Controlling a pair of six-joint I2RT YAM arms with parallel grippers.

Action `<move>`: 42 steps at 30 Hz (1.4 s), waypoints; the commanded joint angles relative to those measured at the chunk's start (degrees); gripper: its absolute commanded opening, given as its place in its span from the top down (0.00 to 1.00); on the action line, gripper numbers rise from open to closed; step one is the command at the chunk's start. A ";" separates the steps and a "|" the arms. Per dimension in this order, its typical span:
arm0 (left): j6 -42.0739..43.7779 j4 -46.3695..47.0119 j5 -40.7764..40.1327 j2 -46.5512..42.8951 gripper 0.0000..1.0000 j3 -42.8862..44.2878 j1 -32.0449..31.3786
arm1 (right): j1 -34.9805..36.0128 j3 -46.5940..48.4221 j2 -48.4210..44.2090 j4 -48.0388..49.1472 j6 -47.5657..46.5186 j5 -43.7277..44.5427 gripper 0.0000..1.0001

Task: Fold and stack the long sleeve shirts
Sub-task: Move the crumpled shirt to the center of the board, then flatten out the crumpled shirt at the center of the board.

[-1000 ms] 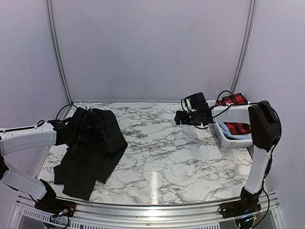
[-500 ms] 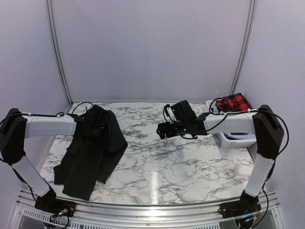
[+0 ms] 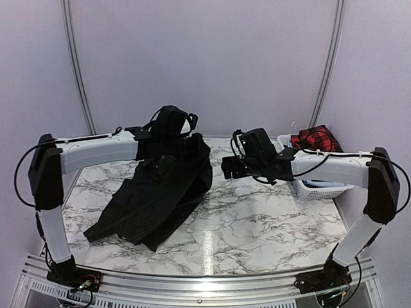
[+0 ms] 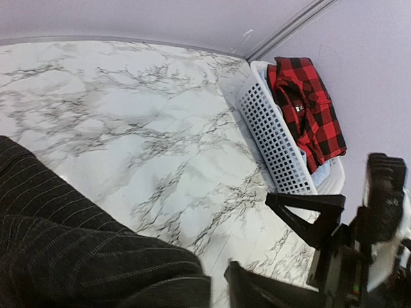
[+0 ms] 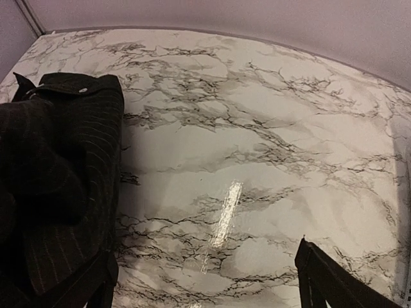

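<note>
The black pinstriped long sleeve shirt (image 3: 157,199) hangs from my left gripper (image 3: 187,142), which is shut on its top edge and raised above the back of the table. The shirt's lower part drags on the marble at the left. In the left wrist view its cloth (image 4: 77,256) fills the lower left. My right gripper (image 3: 227,168) stands open just right of the shirt, nothing between its fingers (image 5: 321,276). The right wrist view shows the shirt (image 5: 64,173) at the left. The red-and-black checked shirt (image 3: 313,137) lies in the basket.
The white lattice basket (image 3: 309,188) stands at the table's right edge, with pale blue cloth under the red shirt (image 4: 308,109). Bare marble table (image 3: 257,224) lies between the shirts. A metal rail (image 3: 192,282) runs along the near edge.
My left gripper shut on the black shirt and lifted it up and rightward off the table. My right arm rose a little, still open.
</note>
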 commanded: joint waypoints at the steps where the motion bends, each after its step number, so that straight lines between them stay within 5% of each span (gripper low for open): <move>1: -2.32 1.39 8.00 10.29 0.63 10.42 0.64 | -0.40 -0.75 -3.26 -2.87 1.78 3.03 0.07; 4: -1.52 0.31 7.63 10.86 0.40 12.63 1.20 | 0.89 -2.93 -4.79 -1.52 2.27 0.61 0.07; 12: 1.61 -1.64 -0.10 -4.26 0.29 -5.85 4.71 | 2.90 -4.31 -2.94 1.19 2.44 -5.04 0.07; 24: 2.47 -10.13 -1.67 -23.50 0.26 -33.42 6.41 | 18.87 2.24 4.68 0.21 -5.76 -4.36 0.08; 31: 1.67 -15.67 -0.81 -33.25 0.22 -46.39 5.77 | 20.08 2.59 7.15 0.91 -4.29 -3.85 0.08; 42: 0.61 -14.74 0.23 -33.41 0.19 -50.88 4.72 | 20.08 2.52 7.17 0.15 -4.62 -2.09 0.08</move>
